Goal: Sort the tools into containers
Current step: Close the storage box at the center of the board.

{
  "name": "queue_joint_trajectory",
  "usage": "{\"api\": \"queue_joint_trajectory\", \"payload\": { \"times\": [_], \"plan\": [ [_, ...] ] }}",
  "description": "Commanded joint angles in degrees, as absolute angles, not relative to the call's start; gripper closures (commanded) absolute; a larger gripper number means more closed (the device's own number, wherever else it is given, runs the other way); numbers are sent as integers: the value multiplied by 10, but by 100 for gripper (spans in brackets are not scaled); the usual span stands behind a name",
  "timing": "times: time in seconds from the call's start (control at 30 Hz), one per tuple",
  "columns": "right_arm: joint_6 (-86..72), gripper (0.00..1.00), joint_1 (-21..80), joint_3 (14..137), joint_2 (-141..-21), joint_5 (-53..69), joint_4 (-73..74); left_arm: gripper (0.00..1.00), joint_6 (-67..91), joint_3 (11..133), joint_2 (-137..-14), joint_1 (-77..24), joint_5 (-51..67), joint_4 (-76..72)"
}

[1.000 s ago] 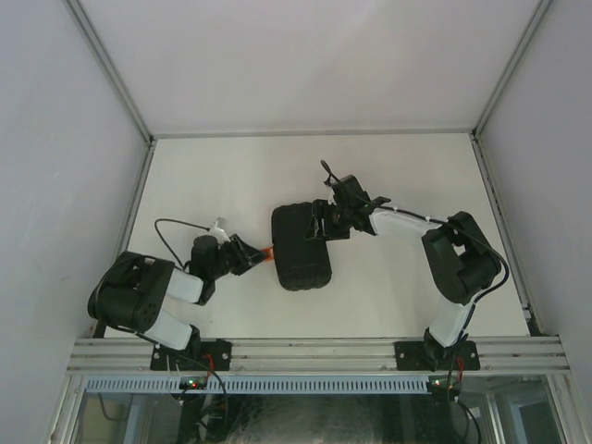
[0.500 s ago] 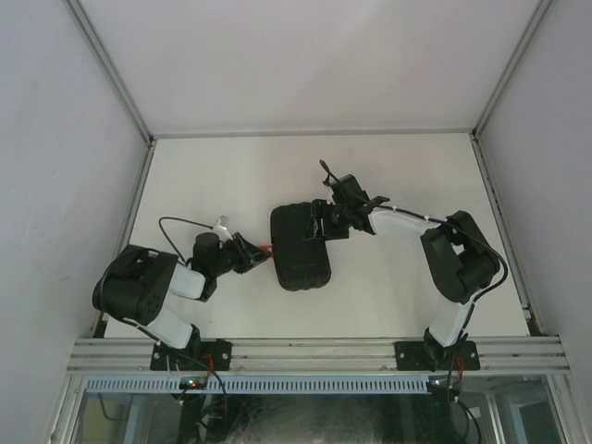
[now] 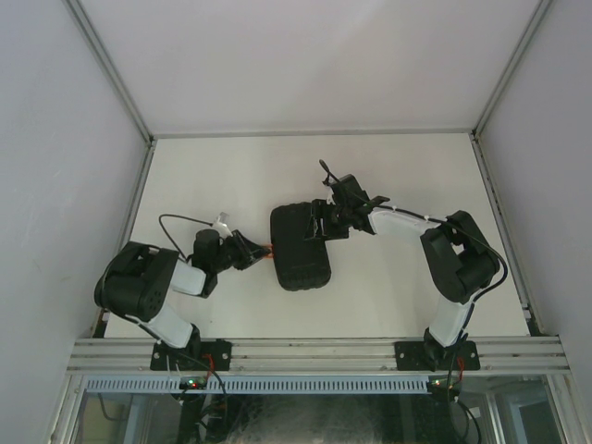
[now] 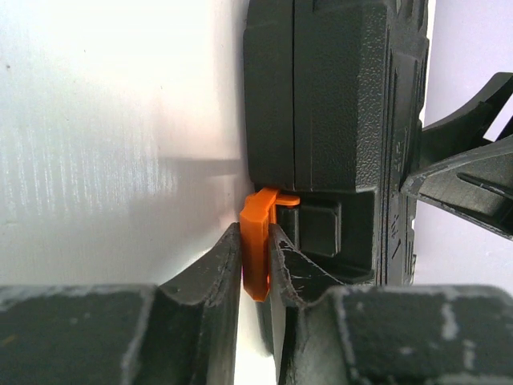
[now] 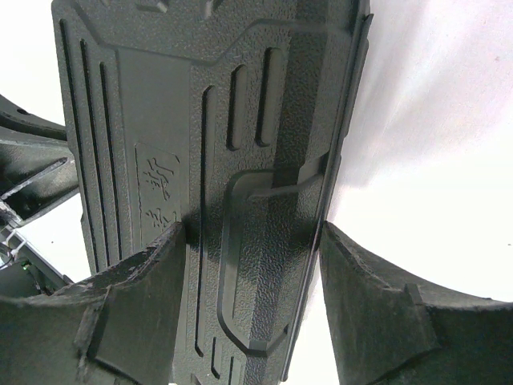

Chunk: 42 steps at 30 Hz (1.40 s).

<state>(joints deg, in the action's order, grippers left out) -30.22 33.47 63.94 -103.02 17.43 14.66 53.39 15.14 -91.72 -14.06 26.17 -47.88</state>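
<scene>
- A black plastic tool case (image 3: 301,248), a rounded rectangle, was seen lying near the middle of the white table (image 3: 416,176), between the two arms.
- Its shell was pebble-textured and moulded with long raised ribs, rounded slots and an embossed mark, as shown in the right wrist view (image 5: 208,160).
- The two halves were shut together, with a straight seam running along the edge (image 4: 345,96).
- A smooth orange latch (image 4: 256,241), hooked at its top, was set in a square recess on the case's left edge.
- The left gripper (image 4: 255,237) was closed on that latch, which was pinched between two scuffed, wedge-shaped black fingers (image 4: 216,273).
- The right gripper (image 5: 250,233) was clamped around the case at its far right edge, with a rough-surfaced finger (image 5: 144,281) pressed to each side.
</scene>
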Motion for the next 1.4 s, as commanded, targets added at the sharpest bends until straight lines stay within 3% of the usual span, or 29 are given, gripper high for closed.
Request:
{"api": "queue_joint_trajectory", "payload": {
  "times": [0.0, 0.23, 0.4, 0.83, 1.37],
  "plan": [
    [-260, 64, 349, 631, -1062, 132, 201, 80, 523, 158, -883, -139, 264, -471],
    [-258, 65, 349, 632, -1063, 125, 203, 87, 459, 193, -777, -139, 196, -255],
    [-257, 65, 350, 635, -1065, 125, 205, 86, 406, 250, -715, -145, 145, -106],
    [-255, 65, 351, 644, -1068, 126, 209, 80, 415, 312, -692, -182, 153, -58],
    [-256, 66, 356, 644, -1071, 129, 210, 73, 449, 308, -702, -187, 173, -100]
  ]
}}
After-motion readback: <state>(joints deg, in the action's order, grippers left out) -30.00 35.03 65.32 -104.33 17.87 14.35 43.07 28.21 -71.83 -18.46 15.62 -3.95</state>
